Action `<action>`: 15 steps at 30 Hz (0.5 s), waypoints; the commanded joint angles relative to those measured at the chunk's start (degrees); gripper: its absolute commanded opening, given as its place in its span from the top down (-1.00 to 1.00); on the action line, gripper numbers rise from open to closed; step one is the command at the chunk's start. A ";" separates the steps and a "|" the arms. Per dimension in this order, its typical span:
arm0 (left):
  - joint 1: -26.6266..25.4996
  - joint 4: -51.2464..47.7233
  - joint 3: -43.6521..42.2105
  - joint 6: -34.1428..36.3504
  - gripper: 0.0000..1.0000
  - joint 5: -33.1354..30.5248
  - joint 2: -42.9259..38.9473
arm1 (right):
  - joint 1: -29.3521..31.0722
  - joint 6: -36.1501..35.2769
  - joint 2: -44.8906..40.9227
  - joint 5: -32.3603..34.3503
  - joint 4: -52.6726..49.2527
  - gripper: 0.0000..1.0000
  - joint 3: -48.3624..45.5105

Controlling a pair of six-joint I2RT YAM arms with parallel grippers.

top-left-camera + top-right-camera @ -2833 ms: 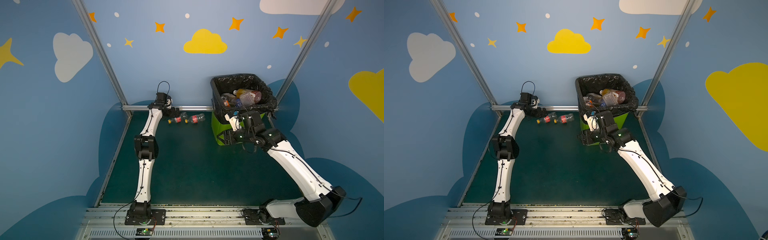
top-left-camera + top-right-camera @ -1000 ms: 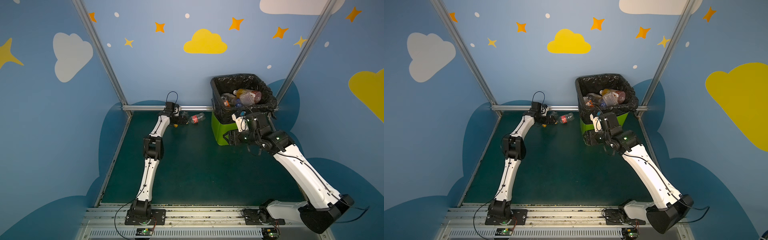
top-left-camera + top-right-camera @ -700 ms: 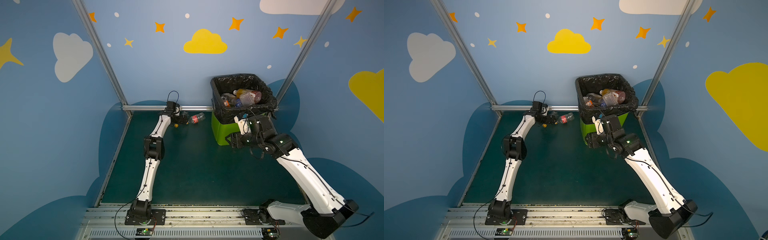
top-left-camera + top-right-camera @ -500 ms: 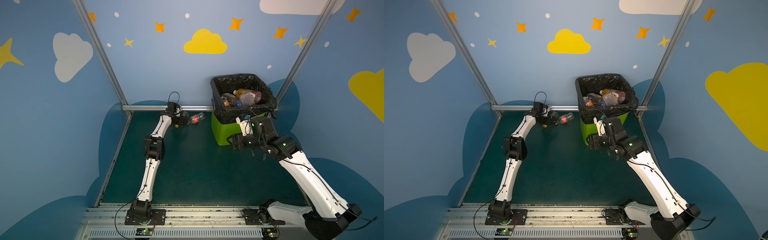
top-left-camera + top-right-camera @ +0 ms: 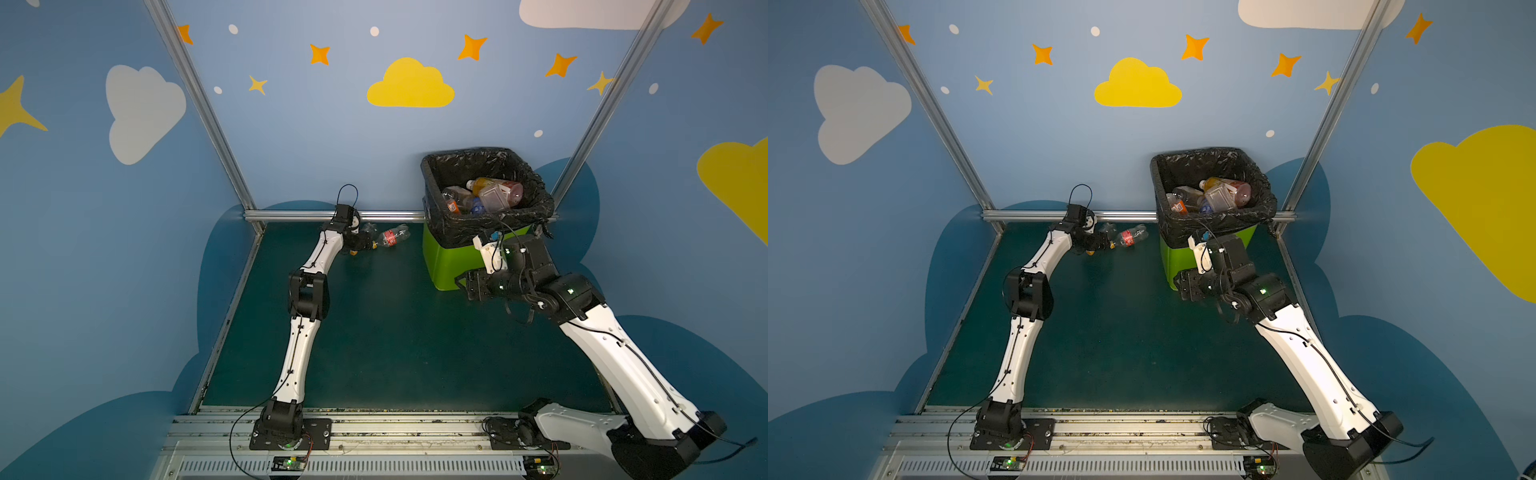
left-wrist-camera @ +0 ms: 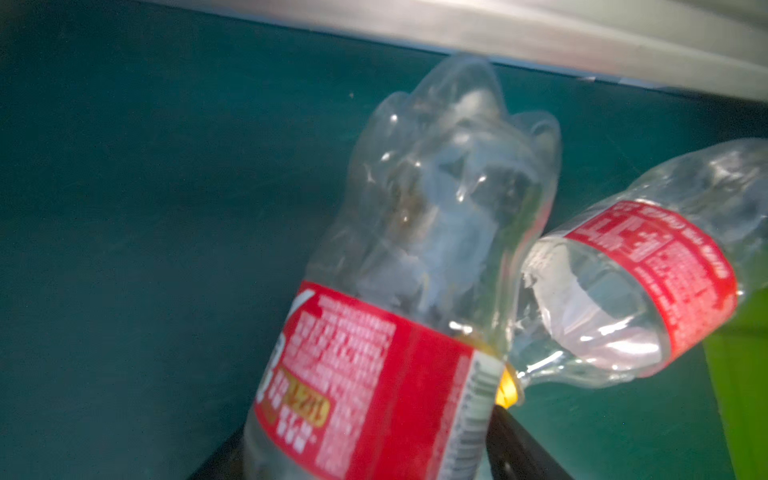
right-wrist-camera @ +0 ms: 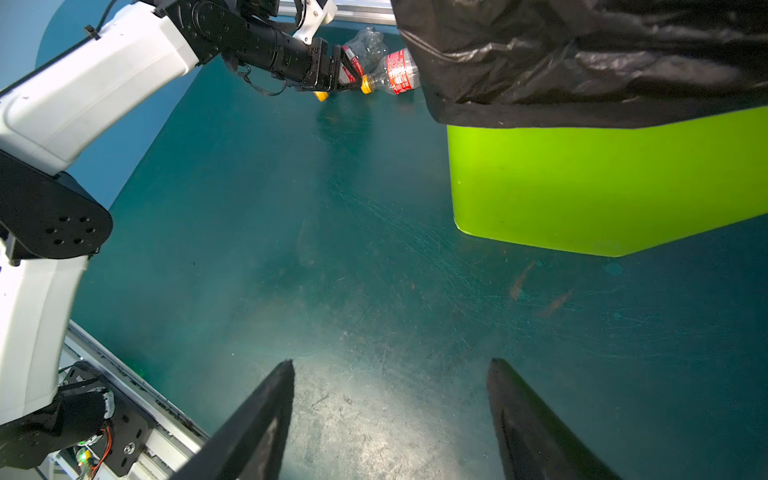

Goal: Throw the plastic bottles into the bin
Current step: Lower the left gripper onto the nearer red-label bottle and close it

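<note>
Plastic bottles, clear w/ coloured labels (image 5: 494, 195): several lie in lime-green, black-lined bin (image 5: 446, 266). 2 red-label ones (image 5: 392, 237) are on green floor (image 5: 395, 332) nr back rail (image 5: 291, 216). Left gripper (image 7: 349, 75) straddles 1, grip unclear; right gripper (image 7: 390, 365) wide, empty.

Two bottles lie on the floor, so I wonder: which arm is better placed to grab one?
Left. Its jaws straddle a red-labelled bottle by the back rail; the right jaws hang open and empty near the bin.
</note>
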 commanded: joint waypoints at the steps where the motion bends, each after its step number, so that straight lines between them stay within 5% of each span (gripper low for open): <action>1: -0.02 -1.39 -0.60 -0.74 -0.45 -1.97 -2.05 | -0.28 -0.36 -1.46 -0.13 -1.05 -0.48 -0.90; 15: -0.19 -4.91 -2.06 -0.66 -0.21 -3.10 -5.41 | -0.81 -1.74 -2.48 -0.39 -1.36 -0.49 -1.57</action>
